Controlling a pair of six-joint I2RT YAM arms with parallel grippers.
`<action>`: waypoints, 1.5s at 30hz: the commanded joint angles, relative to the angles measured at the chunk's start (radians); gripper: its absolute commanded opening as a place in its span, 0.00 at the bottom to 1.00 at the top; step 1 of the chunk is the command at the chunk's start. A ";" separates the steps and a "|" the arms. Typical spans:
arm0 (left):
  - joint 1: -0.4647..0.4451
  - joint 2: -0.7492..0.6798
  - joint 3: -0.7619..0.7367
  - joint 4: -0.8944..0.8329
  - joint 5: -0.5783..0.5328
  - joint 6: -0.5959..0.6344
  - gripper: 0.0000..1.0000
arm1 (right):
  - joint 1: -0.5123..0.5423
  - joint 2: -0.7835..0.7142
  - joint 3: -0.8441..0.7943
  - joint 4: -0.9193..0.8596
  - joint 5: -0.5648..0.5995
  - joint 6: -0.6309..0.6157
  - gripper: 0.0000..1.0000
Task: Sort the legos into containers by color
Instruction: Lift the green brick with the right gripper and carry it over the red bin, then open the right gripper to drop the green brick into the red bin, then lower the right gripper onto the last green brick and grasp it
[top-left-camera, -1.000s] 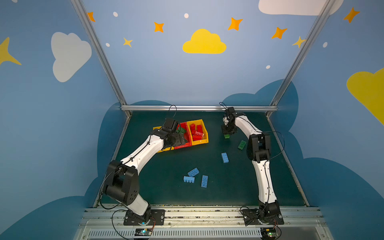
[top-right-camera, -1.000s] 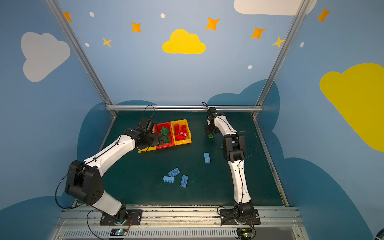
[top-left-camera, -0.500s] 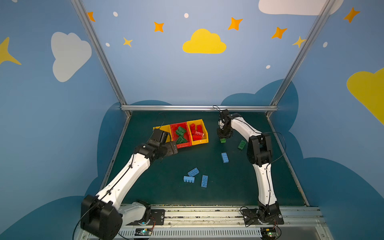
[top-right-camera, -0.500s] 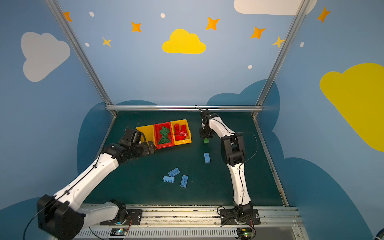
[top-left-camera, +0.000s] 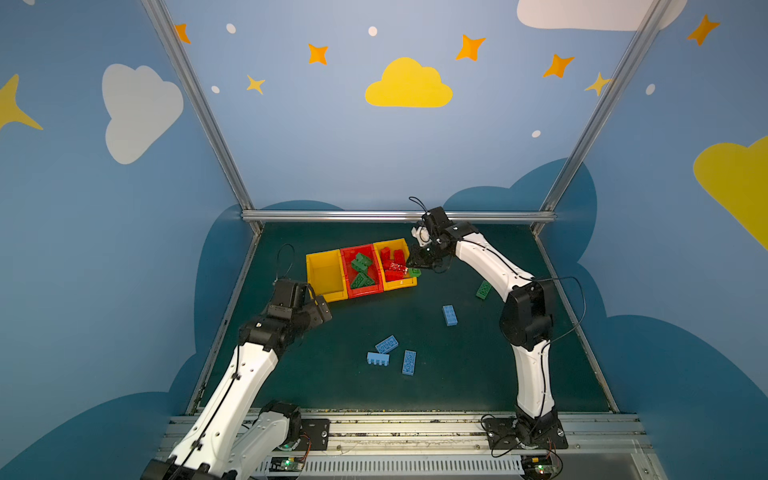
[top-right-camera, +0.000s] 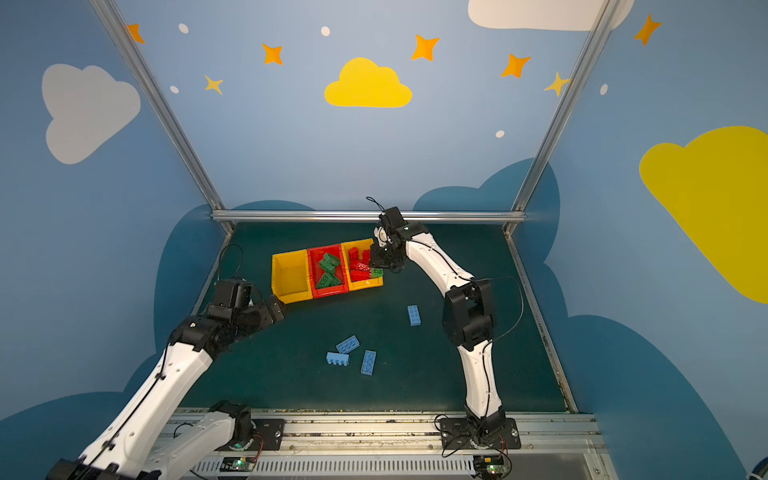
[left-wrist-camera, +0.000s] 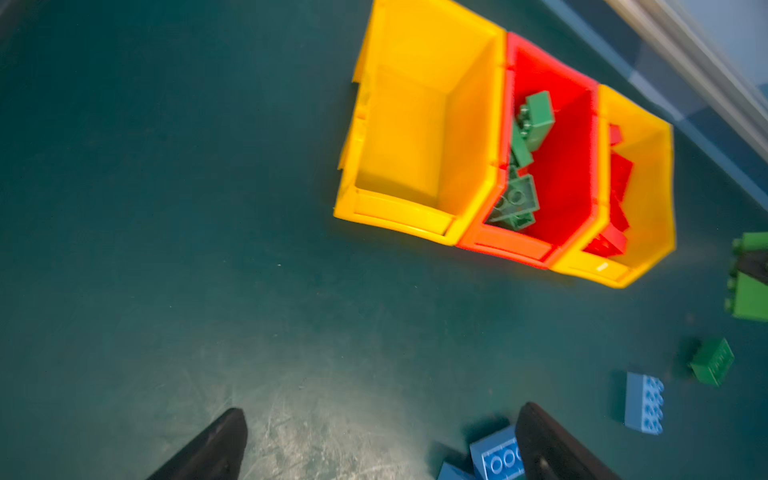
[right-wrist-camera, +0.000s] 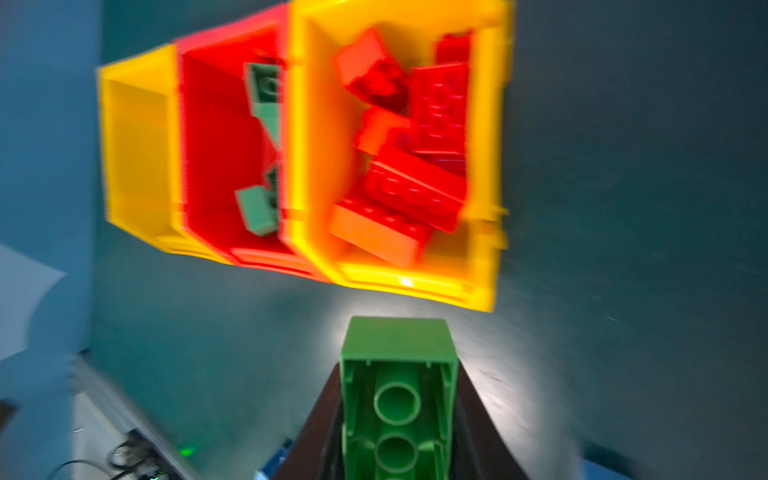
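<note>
Presently the right gripper is clamped on a green brick, hollow side toward the wrist camera, just outside the yellow bin that holds the red bricks. Green stock lies in the red bin, one compartment further on. Recommendation: clear the yellow bin's rim, centre above the red bin, and release low. The left gripper hangs spread and empty over the mat. The blue bricks lie unsorted.
</note>
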 joint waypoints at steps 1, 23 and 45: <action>0.032 0.053 0.001 0.103 0.074 0.031 1.00 | 0.058 0.078 0.096 0.102 -0.078 0.049 0.20; 0.110 0.163 0.131 0.032 0.034 0.074 1.00 | 0.165 0.452 0.525 0.195 -0.011 -0.056 0.36; -0.118 0.484 0.350 0.183 0.188 0.171 1.00 | -0.166 -0.244 -0.232 0.034 0.418 -0.031 0.75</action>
